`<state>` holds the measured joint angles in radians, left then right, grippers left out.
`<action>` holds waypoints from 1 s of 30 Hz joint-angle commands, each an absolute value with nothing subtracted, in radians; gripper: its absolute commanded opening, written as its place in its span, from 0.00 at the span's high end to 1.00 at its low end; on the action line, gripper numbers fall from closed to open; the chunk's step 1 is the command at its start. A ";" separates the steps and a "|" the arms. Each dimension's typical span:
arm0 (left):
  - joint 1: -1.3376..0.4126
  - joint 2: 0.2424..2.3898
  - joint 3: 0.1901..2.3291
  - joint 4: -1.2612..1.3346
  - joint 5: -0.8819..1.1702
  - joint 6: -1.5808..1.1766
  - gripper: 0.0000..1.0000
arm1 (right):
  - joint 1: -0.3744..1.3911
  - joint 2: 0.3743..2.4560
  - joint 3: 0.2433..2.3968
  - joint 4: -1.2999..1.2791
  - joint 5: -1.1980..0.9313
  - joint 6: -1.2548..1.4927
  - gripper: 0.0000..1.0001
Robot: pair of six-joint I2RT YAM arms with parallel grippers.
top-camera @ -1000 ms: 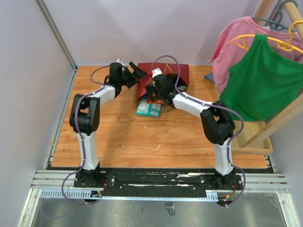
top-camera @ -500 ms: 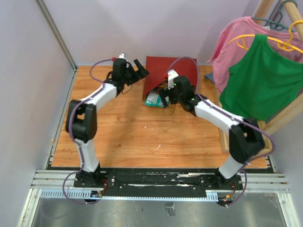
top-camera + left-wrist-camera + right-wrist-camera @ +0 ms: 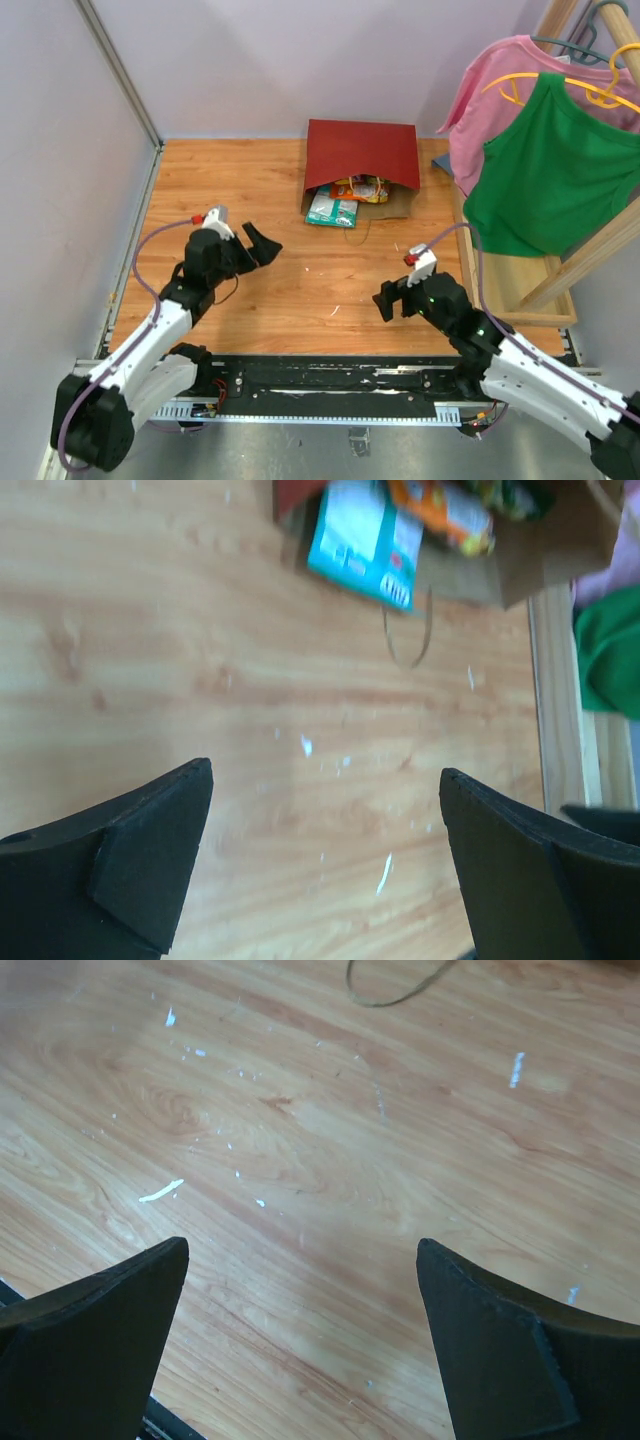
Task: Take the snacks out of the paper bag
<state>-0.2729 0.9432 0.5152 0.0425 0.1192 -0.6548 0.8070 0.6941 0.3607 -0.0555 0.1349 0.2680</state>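
Both jaws hang spread, well short of the paper bag (image 3: 361, 150).

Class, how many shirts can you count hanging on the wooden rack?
2. The pink shirt hangs at the back, nearer the wall; the green shirt hangs in front of it, partly covering it. Others may hang beyond the picture's right edge.

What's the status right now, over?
Left gripper, right gripper open, empty. Snacks poking from paper bag, far side. Shirts hang right, out of the way.
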 commanded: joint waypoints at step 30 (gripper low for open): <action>-0.520 0.878 0.376 0.287 0.136 -0.858 0.00 | 0.801 0.448 0.385 -0.375 0.305 0.440 0.02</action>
